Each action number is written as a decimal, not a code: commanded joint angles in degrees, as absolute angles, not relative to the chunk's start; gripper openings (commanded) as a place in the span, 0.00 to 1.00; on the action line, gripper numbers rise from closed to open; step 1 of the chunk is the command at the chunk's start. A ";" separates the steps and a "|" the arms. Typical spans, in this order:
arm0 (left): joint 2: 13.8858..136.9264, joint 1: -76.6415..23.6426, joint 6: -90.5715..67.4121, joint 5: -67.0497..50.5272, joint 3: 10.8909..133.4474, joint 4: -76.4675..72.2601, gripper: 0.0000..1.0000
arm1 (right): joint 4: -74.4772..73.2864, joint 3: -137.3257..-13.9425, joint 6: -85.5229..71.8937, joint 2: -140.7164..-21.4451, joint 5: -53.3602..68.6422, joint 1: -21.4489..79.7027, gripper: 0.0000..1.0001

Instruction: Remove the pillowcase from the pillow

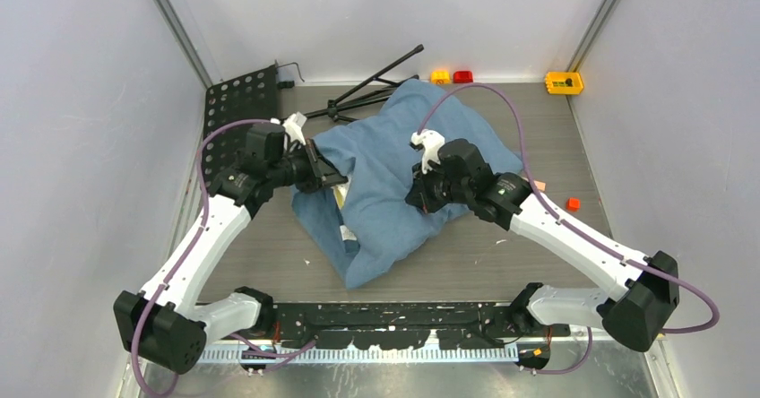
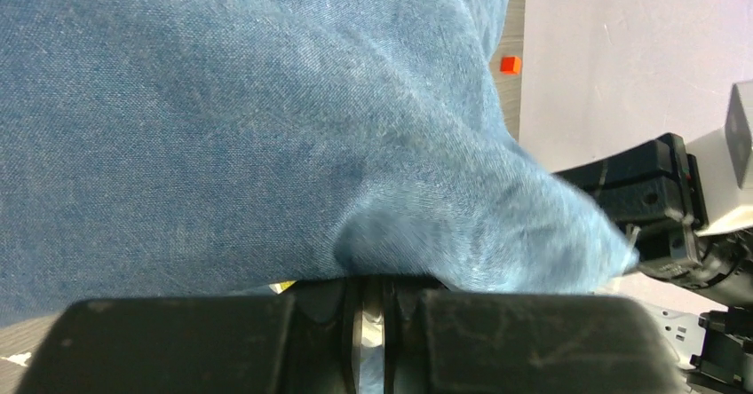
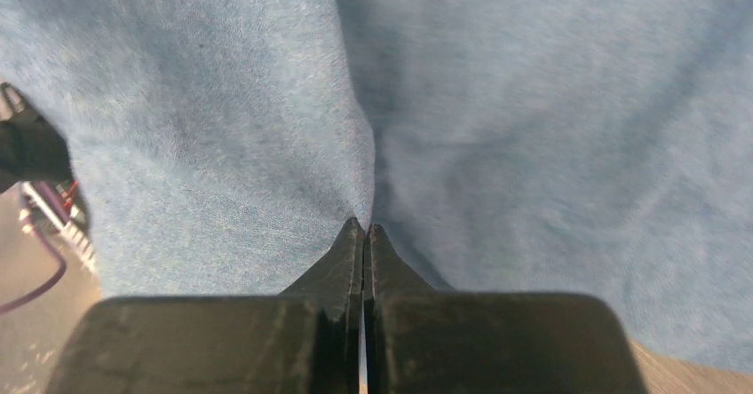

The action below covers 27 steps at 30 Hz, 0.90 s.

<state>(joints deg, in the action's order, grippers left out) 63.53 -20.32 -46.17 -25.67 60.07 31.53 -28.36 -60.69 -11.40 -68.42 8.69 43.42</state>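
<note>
The right gripper (image 3: 364, 234) was pressed shut, its jaws pinching a raised crease of the blue pillowcase (image 3: 533, 128) directly ahead of it. The left gripper (image 2: 373, 289) was likewise all but closed on the edge of the cream pillow, and the cloth swelled up just beyond its fingers. Between the two grippers a sliver of the cream pillow (image 1: 341, 198) showed through a gap in the cloth. Farther off, past both grippers, a folded black stand (image 1: 372, 89) lay on the table (image 1: 538, 246).
</note>
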 commanded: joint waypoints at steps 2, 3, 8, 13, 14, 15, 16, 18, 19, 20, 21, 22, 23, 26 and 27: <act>60.67 -17.61 -44.13 -30.16 60.31 30.95 0.00 | -25.40 -57.73 -15.44 -66.58 -2.68 40.01 0.00; 60.38 -17.20 -44.05 -30.32 60.01 31.07 0.00 | -25.39 -57.40 -16.08 -66.76 -4.89 39.18 0.00; 59.71 -15.73 -43.04 -31.73 59.65 33.18 0.00 | -27.93 -57.14 -20.42 -70.27 -16.55 33.82 0.00; 59.12 -14.07 -41.66 -32.61 60.49 35.67 0.00 | -29.99 -57.18 -23.82 -73.68 -23.54 28.97 0.00; 59.05 -13.77 -41.58 -32.88 60.55 35.70 0.00 | -30.03 -56.95 -24.35 -73.68 -25.41 28.71 0.00; 58.91 -13.58 -41.62 -32.98 60.50 35.75 0.00 | -30.21 -56.88 -24.53 -73.58 -26.77 28.54 0.00; 58.82 -13.40 -41.62 -33.06 60.55 35.69 0.00 | -30.43 -57.07 -24.02 -73.24 -26.60 28.56 0.00; 59.00 -13.28 -41.70 -33.05 60.28 35.38 0.00 | -31.25 -57.94 -21.51 -71.80 -20.62 28.50 0.05; 59.16 -13.26 -41.87 -33.19 60.10 35.09 0.00 | -31.39 -58.34 -20.11 -70.77 -16.34 28.59 0.15; 59.37 -13.23 -42.09 -33.41 59.96 34.69 0.00 | -31.45 -58.47 -18.87 -69.45 -11.56 28.55 0.28; 59.60 -13.24 -42.36 -33.65 59.81 34.19 0.00 | -31.74 -58.82 -17.86 -68.30 -7.38 28.61 0.42; 59.85 -13.25 -42.69 -33.92 59.67 33.67 0.00 | -32.98 -59.83 -17.48 -67.44 -5.06 29.05 0.51; 60.12 -13.21 -43.02 -34.08 59.59 33.05 0.00 | -34.72 -61.24 -16.78 -67.06 -3.20 29.75 0.54; 60.92 -13.18 -44.15 -34.24 59.50 31.25 0.00 | -38.42 -63.94 -13.37 -65.60 1.14 34.29 0.61; 61.25 -13.18 -44.69 -34.34 59.55 30.56 0.00 | -38.26 -63.78 -13.03 -64.48 4.01 35.40 0.64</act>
<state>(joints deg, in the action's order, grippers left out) 61.69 -13.67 -43.05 -31.11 58.67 36.49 -35.40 -59.68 -17.56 -68.73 -6.15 31.18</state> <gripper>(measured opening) 0.088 0.601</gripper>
